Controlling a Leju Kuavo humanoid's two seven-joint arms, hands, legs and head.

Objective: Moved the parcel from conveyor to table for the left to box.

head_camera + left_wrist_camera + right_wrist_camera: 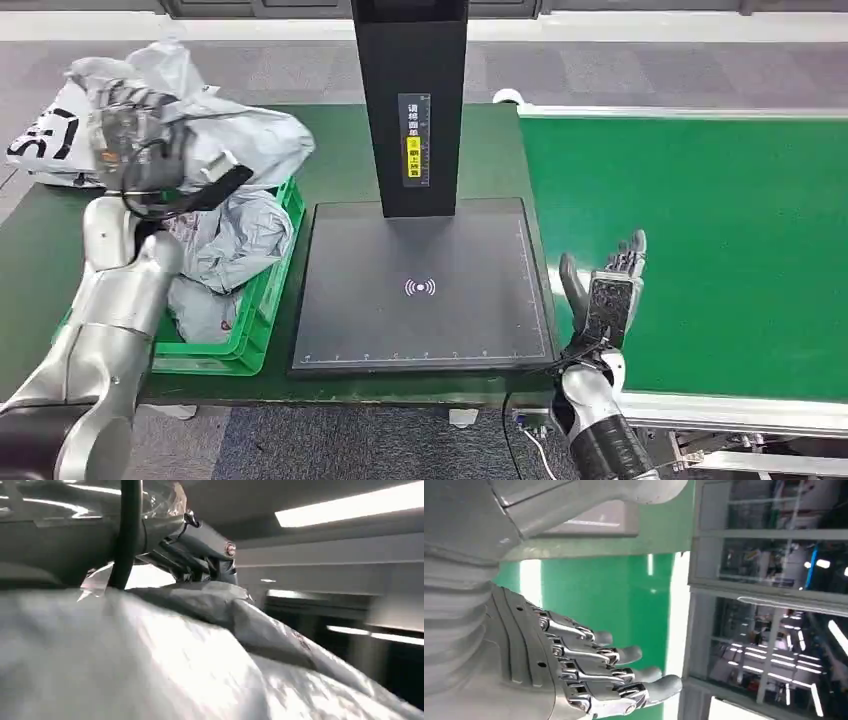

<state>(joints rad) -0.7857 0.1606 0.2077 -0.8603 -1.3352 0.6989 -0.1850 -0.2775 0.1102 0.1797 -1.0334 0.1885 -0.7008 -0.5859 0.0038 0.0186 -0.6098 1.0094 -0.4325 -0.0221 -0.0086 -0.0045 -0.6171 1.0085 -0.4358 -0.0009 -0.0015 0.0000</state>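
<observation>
A grey plastic parcel hangs over the far side of the green crate at the left of the table. My left hand is raised above the crate and grips the parcel's left end. In the left wrist view the parcel lies right against the palm, with the fingers curled over its top edge. My right hand stands upright and open at the near edge of the green conveyor, holding nothing. Its spread fingers show in front of the green belt.
Several more grey parcels lie in the crate. A black scanner plate with a tall black post fills the table's middle. A white bag with black print lies at the far left. No parcel lies on the stretch of belt in view.
</observation>
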